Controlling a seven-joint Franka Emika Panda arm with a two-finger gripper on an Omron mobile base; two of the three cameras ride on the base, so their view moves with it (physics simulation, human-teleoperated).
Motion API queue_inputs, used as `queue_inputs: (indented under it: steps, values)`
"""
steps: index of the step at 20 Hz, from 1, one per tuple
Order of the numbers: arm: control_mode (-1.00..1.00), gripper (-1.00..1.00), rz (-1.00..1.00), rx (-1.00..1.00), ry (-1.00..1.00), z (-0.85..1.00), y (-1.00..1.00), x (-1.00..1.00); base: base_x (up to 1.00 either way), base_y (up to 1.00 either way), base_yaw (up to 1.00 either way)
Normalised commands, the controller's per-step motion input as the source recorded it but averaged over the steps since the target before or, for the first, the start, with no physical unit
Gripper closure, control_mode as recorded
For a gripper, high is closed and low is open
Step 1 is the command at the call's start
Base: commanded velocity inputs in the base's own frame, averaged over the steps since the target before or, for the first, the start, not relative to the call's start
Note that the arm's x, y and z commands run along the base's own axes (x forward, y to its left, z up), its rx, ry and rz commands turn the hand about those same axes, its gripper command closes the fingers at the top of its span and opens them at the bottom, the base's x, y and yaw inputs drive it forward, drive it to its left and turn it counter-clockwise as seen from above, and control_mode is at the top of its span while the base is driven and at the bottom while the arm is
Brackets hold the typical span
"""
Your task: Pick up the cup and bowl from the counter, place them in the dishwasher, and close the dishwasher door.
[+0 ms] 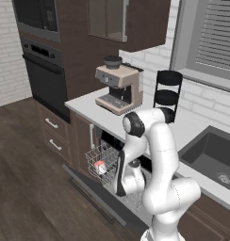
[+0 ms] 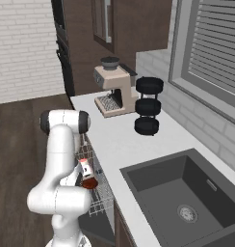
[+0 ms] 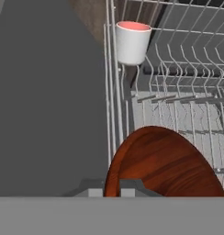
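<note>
My gripper (image 3: 112,190) is shut on the rim of the dark red-brown bowl (image 3: 165,164), holding it tilted over the dishwasher's white wire rack (image 3: 178,87). In the right base view the bowl (image 2: 89,184) hangs just beside the arm, low over the rack (image 2: 101,198). The white cup (image 3: 131,42) with its red inside stands upright in a far corner of the rack; it also shows as the cup (image 1: 100,166) from the left. The dishwasher door (image 1: 91,190) lies folded down flat and open, a grey panel (image 3: 49,101) beside the rack.
On the white counter (image 2: 124,144) stand a beige coffee machine (image 1: 118,88) and a black tiered stand (image 1: 167,94). A dark sink (image 2: 187,193) is set in to the right. A black wall oven (image 1: 44,75) and brown drawers (image 1: 53,134) are to the left.
</note>
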Motion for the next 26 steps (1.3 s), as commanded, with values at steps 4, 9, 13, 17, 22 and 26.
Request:
queue_inputs:
  steps: [4, 9, 13, 17, 22, 26]
  values:
    - [-1.00, 1.00, 0.02, -0.01, 0.00, -0.48, 0.00, 0.00, 0.00, 0.00, 0.00]
    - [-1.00, 1.00, 0.06, 0.00, -0.01, -0.36, 0.00, -0.06, 0.00, 0.00, 0.00]
    - [-1.00, -1.00, 0.08, 0.00, 0.00, -0.27, 0.02, -0.20, 0.00, 0.00, 0.00]
    - [-1.00, -1.00, 0.02, 0.00, -0.22, 0.17, 0.00, -0.09, 0.00, 0.00, 0.00]
    - [-1.00, -1.00, 0.02, 0.00, -0.37, 0.26, 0.00, -0.06, 0.00, 0.00, 0.00]
    - [-1.00, -1.00, 0.01, 0.04, -0.17, 0.46, 0.44, -0.57, 0.00, 0.00, 0.00]
